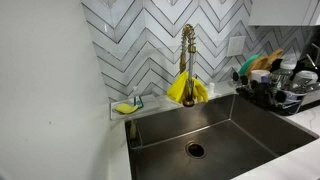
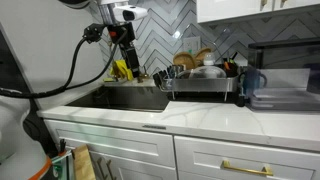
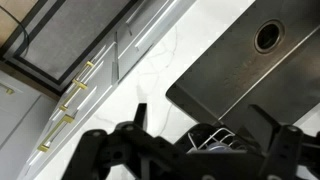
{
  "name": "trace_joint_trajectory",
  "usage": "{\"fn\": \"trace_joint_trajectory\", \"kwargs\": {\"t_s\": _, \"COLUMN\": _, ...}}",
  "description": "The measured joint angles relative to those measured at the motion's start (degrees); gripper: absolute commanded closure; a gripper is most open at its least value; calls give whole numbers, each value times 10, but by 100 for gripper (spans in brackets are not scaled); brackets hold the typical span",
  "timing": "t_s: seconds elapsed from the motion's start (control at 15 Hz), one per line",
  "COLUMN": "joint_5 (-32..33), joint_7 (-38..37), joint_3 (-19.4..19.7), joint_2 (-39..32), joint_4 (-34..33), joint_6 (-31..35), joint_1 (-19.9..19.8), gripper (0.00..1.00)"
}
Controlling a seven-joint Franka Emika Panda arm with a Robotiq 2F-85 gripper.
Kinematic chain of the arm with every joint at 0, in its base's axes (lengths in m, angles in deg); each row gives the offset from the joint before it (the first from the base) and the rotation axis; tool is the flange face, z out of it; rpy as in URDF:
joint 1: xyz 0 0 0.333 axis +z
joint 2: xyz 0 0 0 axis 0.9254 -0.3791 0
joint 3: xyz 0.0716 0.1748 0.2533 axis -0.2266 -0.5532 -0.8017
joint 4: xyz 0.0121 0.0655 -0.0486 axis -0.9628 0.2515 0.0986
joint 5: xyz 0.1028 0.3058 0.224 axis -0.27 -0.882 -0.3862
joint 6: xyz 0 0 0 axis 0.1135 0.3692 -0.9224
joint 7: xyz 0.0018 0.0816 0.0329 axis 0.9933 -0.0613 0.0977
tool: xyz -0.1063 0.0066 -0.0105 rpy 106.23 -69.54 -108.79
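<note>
My gripper (image 2: 124, 42) hangs high over the steel sink (image 2: 130, 98), well away from the gold faucet (image 2: 128, 66) with a yellow cloth (image 2: 120, 70) draped on it. In the wrist view the two dark fingers (image 3: 200, 122) stand wide apart with nothing between them; below them I see the sink (image 3: 235, 75) with its drain (image 3: 268, 36) and a bit of the wire dish rack (image 3: 215, 135). In an exterior view the faucet (image 1: 187, 60), the yellow cloth (image 1: 187, 90) and the sink (image 1: 215, 130) show, but the gripper is out of frame.
A full dish rack (image 2: 200, 82) stands beside the sink, also in an exterior view (image 1: 275, 85). A yellow-green sponge (image 1: 125, 107) lies on a small ledge at the sink's back corner. A dark appliance (image 2: 285, 75) sits on the white counter (image 2: 200, 118). Cabinets with gold handles (image 3: 75, 95) are below.
</note>
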Motion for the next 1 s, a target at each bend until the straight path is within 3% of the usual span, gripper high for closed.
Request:
{"fn": "trace_joint_trajectory", "kwargs": {"t_s": 0.47, "joint_5": -6, "joint_7": -1, "joint_3": -3, "joint_2": -1, "joint_4": 0, "joint_6": 6, "joint_1": -1, "gripper": 0}}
{"fn": "trace_joint_trajectory", "kwargs": {"t_s": 0.6, "joint_5": -31, "joint_7": -23, "joint_3": -23, "joint_2": -4, "joint_4": 8, "joint_6": 54, "joint_1": 1, "gripper": 0}}
{"fn": "trace_joint_trajectory", "kwargs": {"t_s": 0.8, "joint_5": -72, "joint_7": -129, "joint_3": -88, "joint_2": -20, "joint_4": 22, "joint_6": 132, "joint_1": 2, "gripper": 0}}
{"fn": "trace_joint_trajectory", "kwargs": {"t_s": 1.0, "joint_5": -91, "joint_7": -276, "joint_3": -195, "joint_2": -43, "joint_4": 24, "joint_6": 157, "joint_1": -14, "gripper": 0}}
